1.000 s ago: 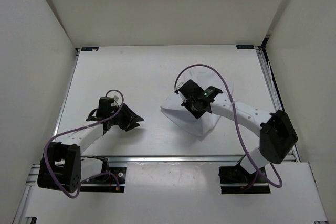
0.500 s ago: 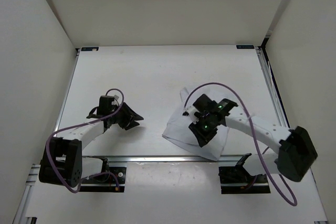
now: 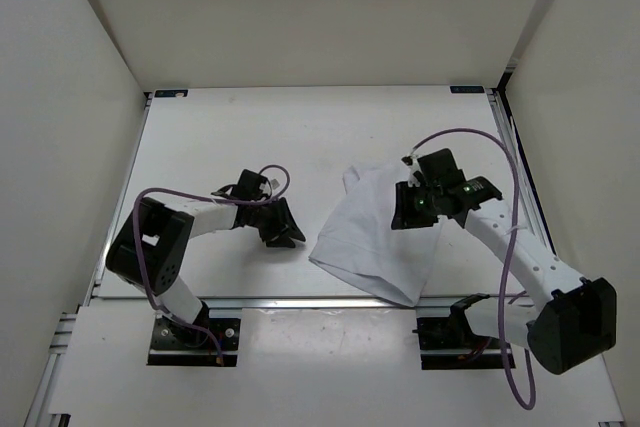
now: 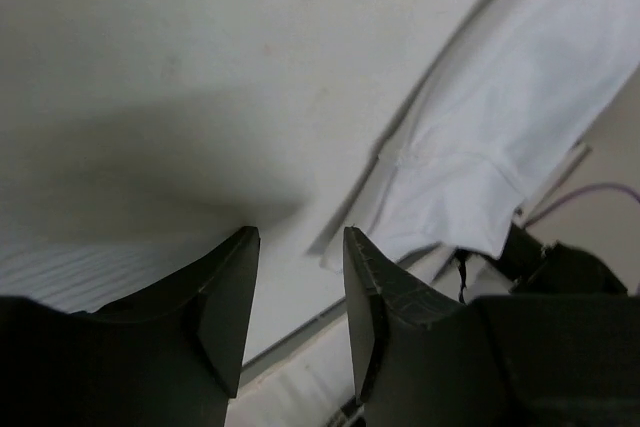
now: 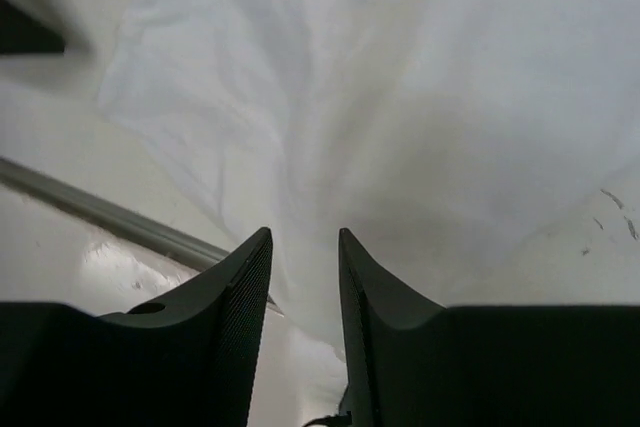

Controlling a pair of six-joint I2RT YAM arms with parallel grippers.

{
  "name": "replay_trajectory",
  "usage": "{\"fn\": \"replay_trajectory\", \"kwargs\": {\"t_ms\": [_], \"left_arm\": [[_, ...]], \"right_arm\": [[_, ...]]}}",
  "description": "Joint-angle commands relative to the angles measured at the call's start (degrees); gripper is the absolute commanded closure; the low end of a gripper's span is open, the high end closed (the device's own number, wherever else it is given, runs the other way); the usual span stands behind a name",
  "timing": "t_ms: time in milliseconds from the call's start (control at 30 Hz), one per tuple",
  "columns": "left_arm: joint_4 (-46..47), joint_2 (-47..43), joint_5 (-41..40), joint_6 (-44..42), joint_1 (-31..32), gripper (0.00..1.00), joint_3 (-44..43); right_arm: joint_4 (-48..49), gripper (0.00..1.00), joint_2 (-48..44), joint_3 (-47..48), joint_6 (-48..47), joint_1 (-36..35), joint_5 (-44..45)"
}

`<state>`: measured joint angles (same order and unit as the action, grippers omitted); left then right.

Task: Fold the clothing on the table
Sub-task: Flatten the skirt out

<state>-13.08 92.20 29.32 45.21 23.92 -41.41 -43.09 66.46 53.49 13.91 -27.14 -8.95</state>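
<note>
The clothing (image 3: 368,232) is a limp white piece lying flat on the table (image 3: 250,137), right of centre, with its near corner reaching the front rail. My right gripper (image 3: 404,213) hovers over its right edge, open, nothing between the fingers. In the right wrist view the clothing (image 5: 400,97) fills the area ahead of the right gripper (image 5: 305,234). My left gripper (image 3: 287,229) is open, low over bare table just left of the clothing. The left wrist view shows the left gripper (image 4: 300,234) empty, with the clothing's hemmed edge (image 4: 500,127) ahead to the right.
A silver front rail (image 3: 300,300) runs along the near table edge, also seen in the right wrist view as the rail (image 5: 100,212). Off-white enclosure walls (image 3: 70,97) close in the left, back and right. Purple cables (image 3: 470,137) loop above both arms.
The right gripper dragged the clothing toward the front edge, opened, let it go and drew back to the right. The left gripper moved right toward the clothing.
</note>
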Motion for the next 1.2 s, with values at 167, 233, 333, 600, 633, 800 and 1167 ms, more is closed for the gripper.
{"fn": "replay_trajectory", "kwargs": {"t_ms": [167, 233, 333, 600, 633, 800, 1167], "left_arm": [[5.7, 2.5, 3.5, -1.9, 2.8, 0.46, 1.9], [6.8, 2.4, 3.9, -1.0, 3.2, 0.45, 1.4], [7.0, 2.8, 4.3, -0.3, 4.2, 0.45, 1.3], [9.2, 6.9, 4.4, 1.1, 9.0, 0.52, 0.4], [10.0, 7.0, 4.8, 1.5, 9.1, 0.57, 0.0], [11.1, 10.1, 5.0, 1.7, 8.3, 1.0, -1.3], [1.6, 5.4, -3.4, -4.2, -6.2, 1.0, -6.9]], "right_arm": [[-0.7, 0.62, -2.7, -5.9, 12.3, 10.3, 1.6], [-1.1, 0.62, -2.5, -6.1, 12.0, 9.8, 3.1], [-3.0, 0.62, -1.0, -6.1, 12.0, 8.9, 4.8], [-6.0, 0.63, -0.4, -5.5, 13.2, 8.6, 8.5], [-6.2, 0.63, -0.4, -5.6, 13.2, 8.9, 8.8], [-7.8, 0.63, -1.3, -6.5, 14.9, 9.9, 8.8], [-3.1, 0.59, 3.2, -10.3, 17.6, 14.2, -4.7]]}}
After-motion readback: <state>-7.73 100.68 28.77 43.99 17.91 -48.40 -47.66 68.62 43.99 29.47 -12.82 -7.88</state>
